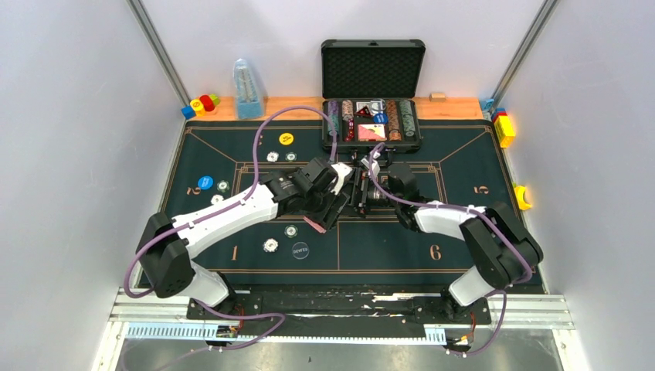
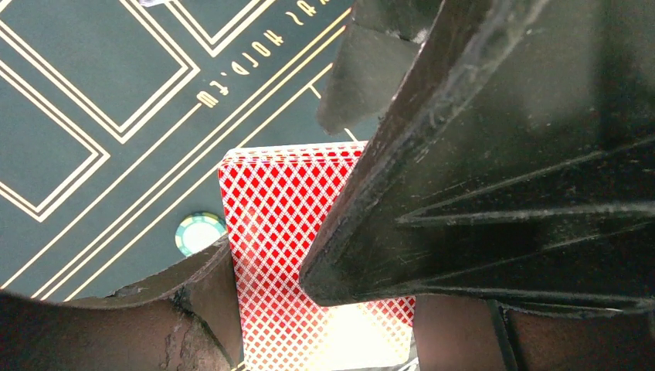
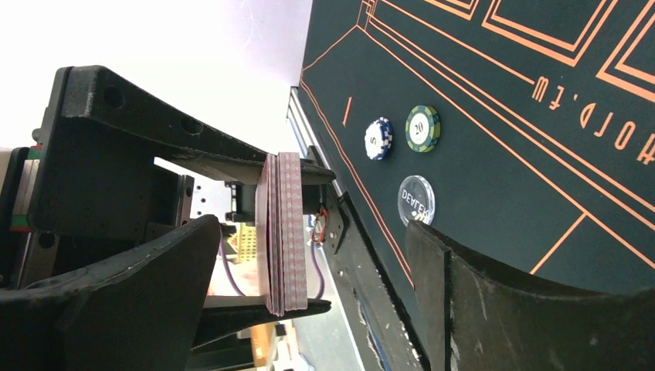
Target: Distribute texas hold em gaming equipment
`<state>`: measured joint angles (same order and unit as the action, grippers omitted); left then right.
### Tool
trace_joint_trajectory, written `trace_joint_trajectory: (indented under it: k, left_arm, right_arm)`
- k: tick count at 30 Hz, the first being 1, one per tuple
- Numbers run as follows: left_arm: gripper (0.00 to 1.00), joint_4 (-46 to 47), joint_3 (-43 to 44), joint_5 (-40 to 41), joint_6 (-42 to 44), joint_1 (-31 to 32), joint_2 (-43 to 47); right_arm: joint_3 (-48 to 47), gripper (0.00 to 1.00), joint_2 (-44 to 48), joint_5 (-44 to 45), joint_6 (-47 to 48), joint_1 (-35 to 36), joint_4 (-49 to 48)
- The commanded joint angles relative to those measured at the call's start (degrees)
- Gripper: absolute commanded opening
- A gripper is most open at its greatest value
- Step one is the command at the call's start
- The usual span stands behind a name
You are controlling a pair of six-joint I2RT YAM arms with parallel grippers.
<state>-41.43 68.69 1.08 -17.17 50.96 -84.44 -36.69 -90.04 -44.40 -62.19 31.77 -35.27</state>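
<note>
L gripper (image 2: 270, 270) clamped on card deck (image 2: 282, 193), held off tabletop (image 2: 93, 116). R gripper (image 3: 313, 232) jaws wide apart, facing deck edge. Dealer button (image 3: 416, 199), green chip (image 3: 422, 127) lie nearby.

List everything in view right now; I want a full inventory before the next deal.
card deck: one, red-backed, held above the mat
poker chips: six, whitish and green, mat's left half
yellow disc: one, far left of mat
blue disc: one, mat's left side
dealer button: one, dark from above, near side of mat
case: one, black, open, far edge, chip rows inside
mat: one, dark green
bottle-like object: one, clear blue, far left
toy blocks: several, mixed colours, far left and right edge
left gripper: shut on the deck
right gripper: open, facing the deck
</note>
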Motion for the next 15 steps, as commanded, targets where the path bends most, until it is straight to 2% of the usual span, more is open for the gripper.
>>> trace_joint_trajectory:
  k: [1, 11, 15]
  left_arm:
    - [0.0, 2.42, 0.28, -0.65, 1.42, 0.3, 1.42]
    - [0.0, -3.88, 1.44, -1.51, 1.66, 2.58, 3.34]
    - [0.0, -7.59, 2.97, -0.34, 2.2, 3.44, 3.02]
  right_arm:
    - [-3.49, 0.93, 5.08, -2.97, 9.11, 0.61, 5.76]
    - [-5.85, 0.88, 5.32, -11.33, 15.35, 0.58, 10.6]
    - [-6.46, 0.86, 5.13, -10.87, 16.85, 1.25, 12.6]
